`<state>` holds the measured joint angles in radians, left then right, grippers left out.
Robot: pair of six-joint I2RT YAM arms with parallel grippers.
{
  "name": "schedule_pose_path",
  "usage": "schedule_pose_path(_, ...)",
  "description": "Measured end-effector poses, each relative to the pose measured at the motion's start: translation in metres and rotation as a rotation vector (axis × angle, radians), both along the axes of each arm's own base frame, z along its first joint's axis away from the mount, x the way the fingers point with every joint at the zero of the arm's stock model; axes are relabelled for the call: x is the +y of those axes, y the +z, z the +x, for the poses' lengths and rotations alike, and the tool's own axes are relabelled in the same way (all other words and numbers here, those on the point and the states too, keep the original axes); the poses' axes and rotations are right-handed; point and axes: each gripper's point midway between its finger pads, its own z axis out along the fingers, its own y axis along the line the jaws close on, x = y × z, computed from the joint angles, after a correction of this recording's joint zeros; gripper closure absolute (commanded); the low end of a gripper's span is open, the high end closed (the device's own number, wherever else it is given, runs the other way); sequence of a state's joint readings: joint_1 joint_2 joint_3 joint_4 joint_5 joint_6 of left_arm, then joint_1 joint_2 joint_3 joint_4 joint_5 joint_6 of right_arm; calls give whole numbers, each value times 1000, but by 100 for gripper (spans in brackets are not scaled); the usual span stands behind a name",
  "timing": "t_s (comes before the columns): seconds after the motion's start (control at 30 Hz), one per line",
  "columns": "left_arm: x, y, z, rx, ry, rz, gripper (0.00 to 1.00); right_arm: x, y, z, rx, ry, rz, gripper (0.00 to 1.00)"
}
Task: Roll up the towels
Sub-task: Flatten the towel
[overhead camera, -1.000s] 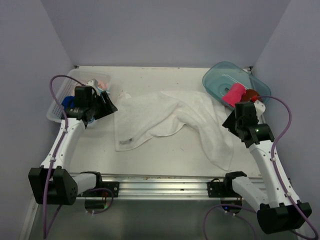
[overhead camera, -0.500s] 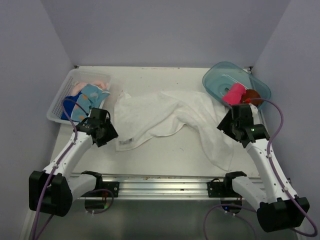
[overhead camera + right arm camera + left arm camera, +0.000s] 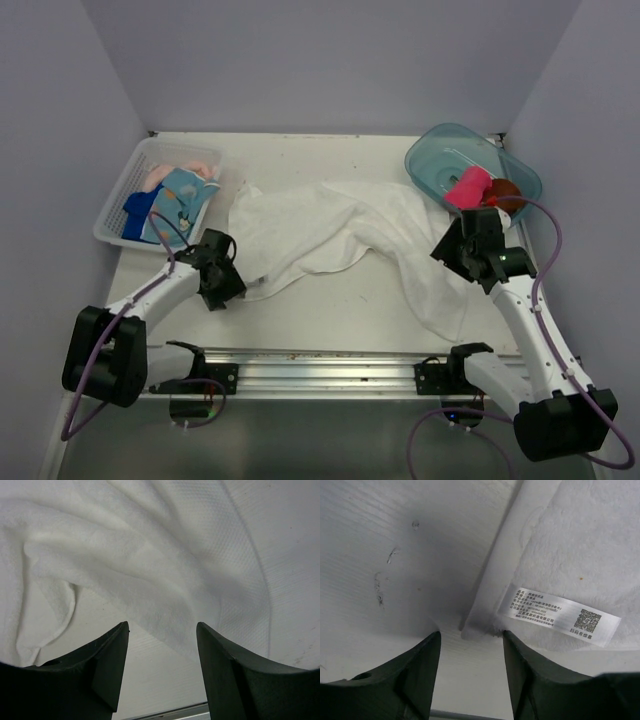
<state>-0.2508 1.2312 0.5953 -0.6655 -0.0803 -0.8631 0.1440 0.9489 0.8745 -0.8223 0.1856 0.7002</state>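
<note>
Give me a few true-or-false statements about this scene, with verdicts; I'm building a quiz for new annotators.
1. The white towel lies unrolled on the table. True.
2. The left gripper is shut on the towel's label. False: its jaws stand open, with the labelled corner just ahead of them.
3. A hot pink towel sits in the teal tub. True.
4. The lattice basket stands at the back right. False: it stands at the back left.
5. The right gripper holds a towel. False: it is open above the white towel.
</note>
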Motion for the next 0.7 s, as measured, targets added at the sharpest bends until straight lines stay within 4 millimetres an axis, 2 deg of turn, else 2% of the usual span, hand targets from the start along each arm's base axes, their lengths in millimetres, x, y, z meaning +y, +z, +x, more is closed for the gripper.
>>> schedule_pose_path(0.07,-5,-2,3,-5,-5,-9,50,1,0,0,-1,3,4,39)
schedule_pose_path(0.13,-10,-2,8,-16,-11,-21,70,3,1,1,-4,9,12,39)
schedule_pose_path(0.2,-15,-3,15,-21,-17,-36,100,4,1,2,-6,15,19,39)
schedule_pose_path(0.3,-21,-1,27,-38,-37,-50,100,6,-2,3,4,20,24,40)
schedule_pose_path(0.37,-18,6,33,-53,-38,-28,100,8,-5,3,18,28,32,40)
schedule_pose_path(0.47,-9,33,57,-130,-15,-14,100,10,-7,3,26,37,38,40)
schedule_pose_path(0.57,24,76,87,-279,87,-14,100,14,-16,-2,48,49,52,40)
schedule_pose_path(0.67,67,114,105,-397,199,24,100,19,-29,-9,84,67,59,41)
schedule_pose_path(0.7,75,120,107,-413,217,35,100,22,-34,-12,100,76,62,41)
